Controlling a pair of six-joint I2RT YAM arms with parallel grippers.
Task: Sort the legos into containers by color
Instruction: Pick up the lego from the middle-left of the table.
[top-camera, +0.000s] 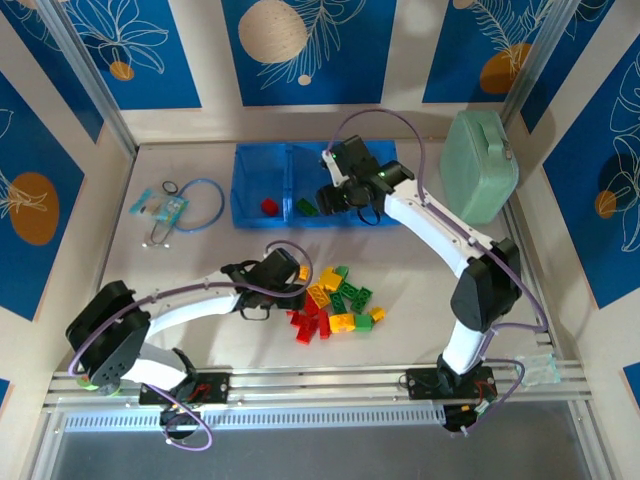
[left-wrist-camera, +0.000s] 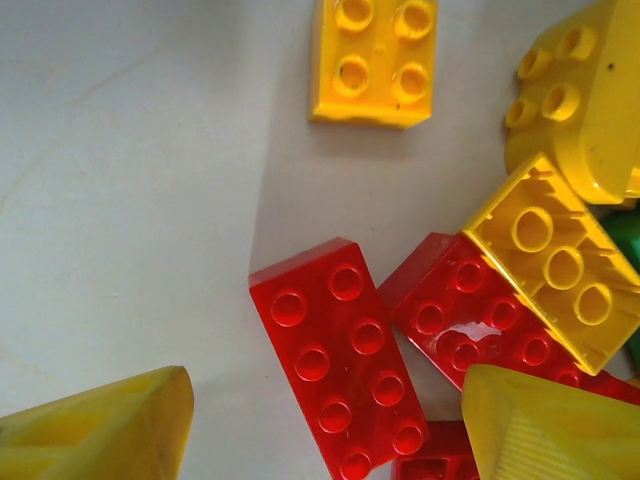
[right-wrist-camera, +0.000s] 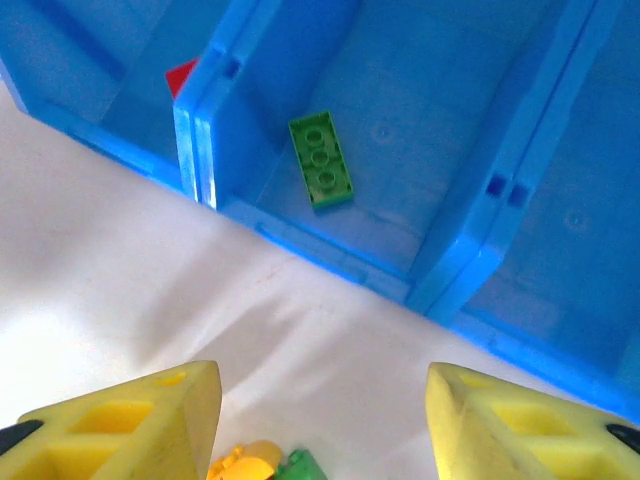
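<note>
The left arm lies low, the left gripper (left-wrist-camera: 328, 378) spread above a red brick (left-wrist-camera: 340, 360) in the pile (top-camera: 335, 300). The right arm stretches forward, the right gripper (right-wrist-camera: 322, 375) apart and empty before the tray (right-wrist-camera: 300, 245), a green brick (right-wrist-camera: 320, 160) inside.

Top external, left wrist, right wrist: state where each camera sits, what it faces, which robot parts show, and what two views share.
Top external: above, behind the bases, looking down on the table, left arm, right arm.
Left wrist: rides that arm, looking down; left gripper over red brick.
Right wrist: right gripper facing blue tray.
Shared: green brick, top and right wrist.
</note>
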